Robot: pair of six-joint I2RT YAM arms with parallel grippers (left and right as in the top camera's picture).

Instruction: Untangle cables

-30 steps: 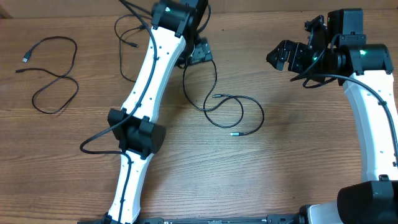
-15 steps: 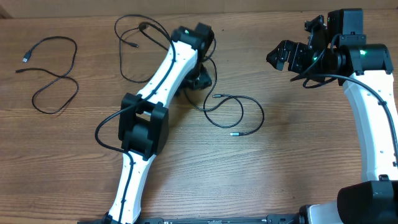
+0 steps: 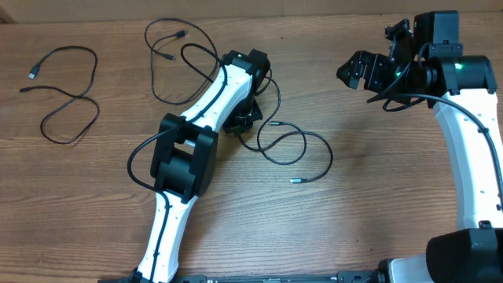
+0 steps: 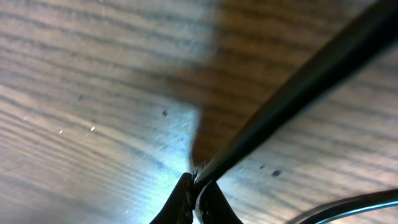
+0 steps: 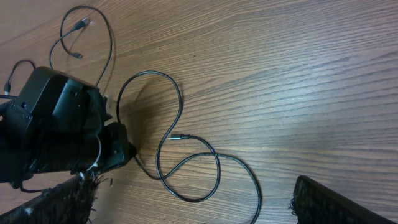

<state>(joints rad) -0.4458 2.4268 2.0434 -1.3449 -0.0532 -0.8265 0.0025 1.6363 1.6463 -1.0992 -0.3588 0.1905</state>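
The left arm [image 3: 196, 110] slants up from the near edge of the desk [image 3: 377, 204], folds at the elbow and tips its wrist downward, so the left pincer [image 3: 240, 123] sits low on the wood. The right arm [image 3: 471, 157] rises on the right side and bends leftward. Its right pincer [image 3: 355, 71] hangs above the desk, well apart from every cord.

The overhead view shows three cables:
- The far-left cable [image 3: 69, 98] lies alone.
- The upper cable [image 3: 169, 59] loops beside the left arm and passes behind it.
- The middle cable [image 3: 302, 145] curls out from the left pincer.

Only the left wrist view shows the grip — its fingertips [image 4: 183, 193] are pressed together on the middle cable. The right wrist view shows its own fingers [image 5: 62, 202] spread wide.
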